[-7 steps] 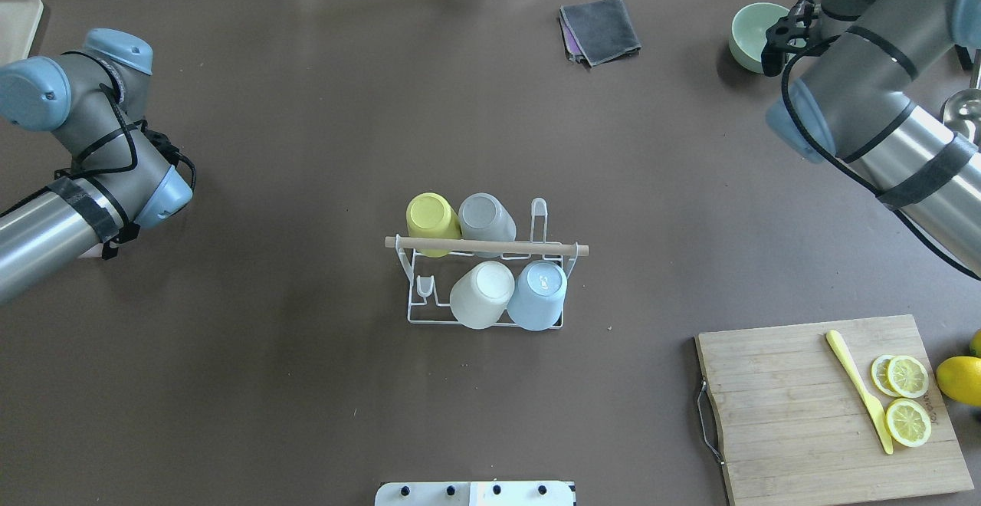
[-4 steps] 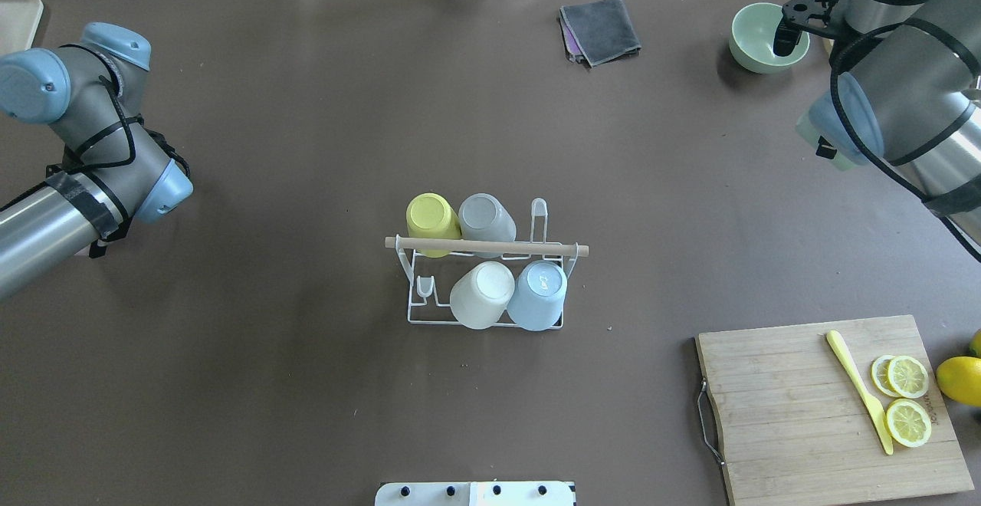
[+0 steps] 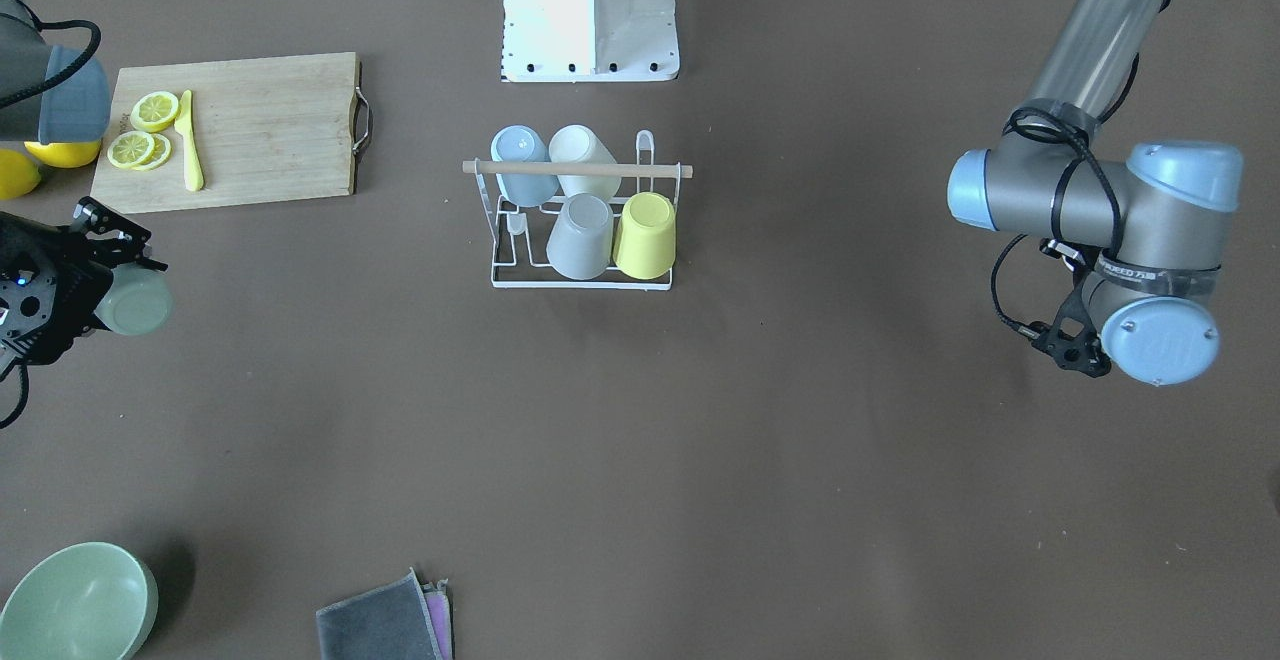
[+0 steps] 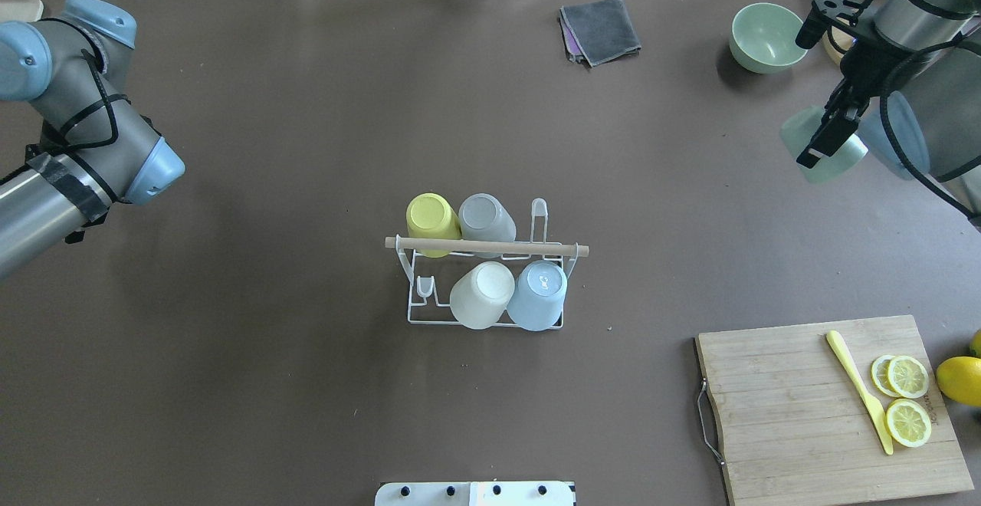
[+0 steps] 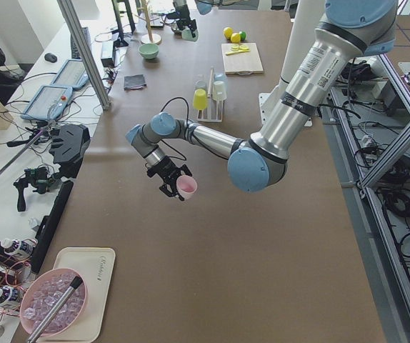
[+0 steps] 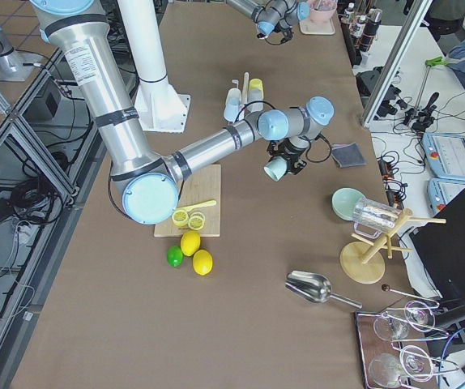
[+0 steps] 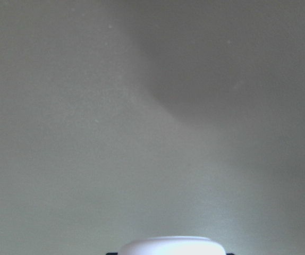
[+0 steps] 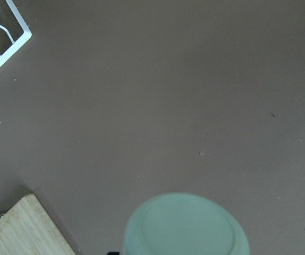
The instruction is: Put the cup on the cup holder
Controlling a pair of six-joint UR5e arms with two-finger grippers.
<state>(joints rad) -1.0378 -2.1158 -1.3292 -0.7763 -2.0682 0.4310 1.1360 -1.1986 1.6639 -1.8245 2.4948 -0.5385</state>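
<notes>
The cup holder (image 4: 487, 246), a white wire rack with a wooden rod handle, stands mid-table and also shows in the front view (image 3: 577, 169). A yellow (image 4: 431, 216), a grey (image 4: 484, 217), a cream (image 4: 483, 294) and a blue cup (image 4: 538, 294) sit upside down on it. A back-right prong (image 4: 539, 211) and a front-left prong (image 4: 424, 287) are bare. My right gripper (image 4: 824, 149) is shut on a pale green cup (image 4: 812, 162) above the table's right side. It also shows at the bottom of the right wrist view (image 8: 187, 226). My left gripper (image 5: 180, 189) holds a pink cup (image 5: 187, 187) far left of the rack.
A green bowl (image 4: 766, 34) and a folded grey cloth (image 4: 600, 29) lie at the far edge. A cutting board (image 4: 789, 414) with lemon slices and a yellow knife sits near right, with lemons (image 4: 962, 379) beside it. A mug tree (image 6: 370, 243) and a metal scoop (image 6: 313, 285) stand beyond the bowl.
My right arm has swung back from over the green bowl, and its gripper with the green cup has come out into view. My left arm has risen.
</notes>
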